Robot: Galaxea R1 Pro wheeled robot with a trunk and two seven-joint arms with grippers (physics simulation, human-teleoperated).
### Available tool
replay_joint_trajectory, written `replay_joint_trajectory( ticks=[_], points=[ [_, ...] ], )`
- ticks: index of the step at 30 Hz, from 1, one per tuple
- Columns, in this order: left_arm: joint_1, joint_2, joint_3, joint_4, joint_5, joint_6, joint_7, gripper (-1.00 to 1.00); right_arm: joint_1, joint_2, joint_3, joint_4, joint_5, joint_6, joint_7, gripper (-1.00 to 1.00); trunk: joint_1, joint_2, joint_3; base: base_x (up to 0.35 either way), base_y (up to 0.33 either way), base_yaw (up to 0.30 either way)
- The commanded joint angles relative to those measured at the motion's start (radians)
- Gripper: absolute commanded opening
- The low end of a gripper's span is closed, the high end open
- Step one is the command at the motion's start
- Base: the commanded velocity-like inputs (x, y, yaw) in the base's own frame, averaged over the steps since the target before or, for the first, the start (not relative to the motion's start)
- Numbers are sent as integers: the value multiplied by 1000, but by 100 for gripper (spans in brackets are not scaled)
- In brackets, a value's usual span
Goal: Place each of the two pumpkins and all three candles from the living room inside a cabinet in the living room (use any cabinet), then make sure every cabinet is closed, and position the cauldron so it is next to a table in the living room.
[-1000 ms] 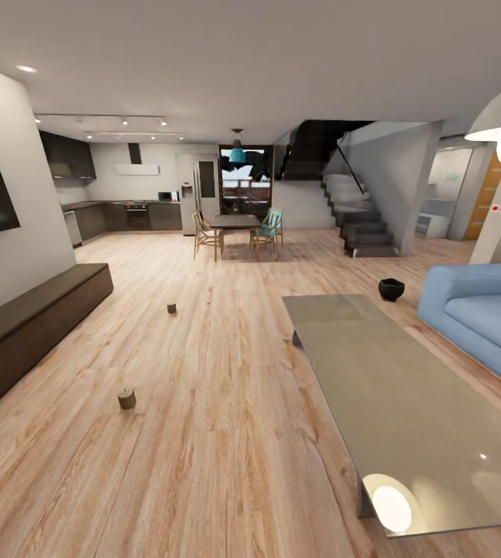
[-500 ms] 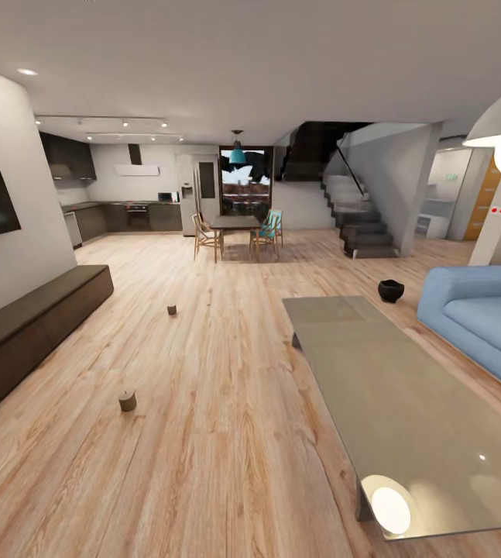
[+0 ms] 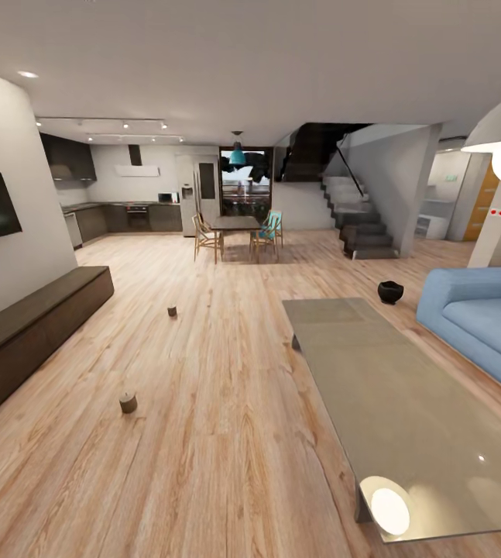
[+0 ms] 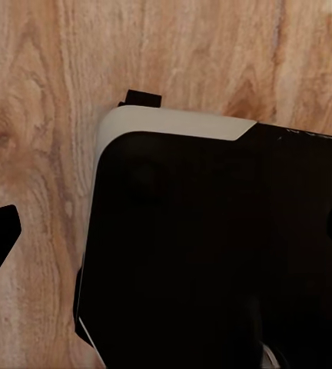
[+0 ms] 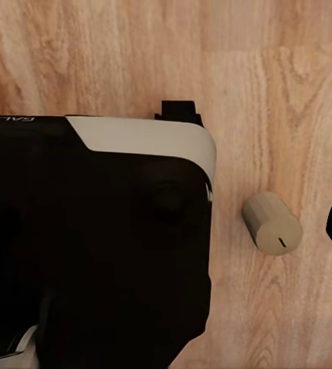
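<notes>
Standing candle (image 5: pixel 271 223) beside robot base (image 5: pixel 97 231), right wrist view, two candles (image 3: pixel 128 402) ahead

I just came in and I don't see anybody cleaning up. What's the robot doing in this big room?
Nothing is being handled right now. The robot looks out over the living room floor, where two candles stand: one nearer, one farther off. A third candle stands beside the robot's base. The long dark cabinet sits along the wall at the left, its front shut. The black cauldron sits on the floor past the far end of the grey table, near the blue sofa.
</notes>
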Motion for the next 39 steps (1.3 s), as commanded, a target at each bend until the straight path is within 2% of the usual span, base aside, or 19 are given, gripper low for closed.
replay_joint_trajectory(
  ticks=[1,12,20,29,36,39],
  points=[
    [0,0,1,-3,8,6,0,100,-1,0,1,-1,0,5,0,100,-4,7,2,0,0,0],
    [0,-2,1,-19,10,6,-1,100,-2,2,4,0,24,4,2,100,-46,84,37,0,0,0],
    [0,-1,1,-27,31,6,-4,100,-2,4,6,0,54,1,5,100,-77,140,62,0,0,0],
    [0,-1,2,-23,59,4,-5,100,-2,3,5,0,60,-5,5,100,-111,203,90,0,0,0],
    [0,-1,3,-22,63,2,-5,100,-2,3,5,0,61,-5,5,100,-138,252,112,0,0,0],
    [0,-1,3,-21,68,2,-5,100,-2,3,5,0,61,-6,5,100,-138,252,112,0,0,0]
  ],
)
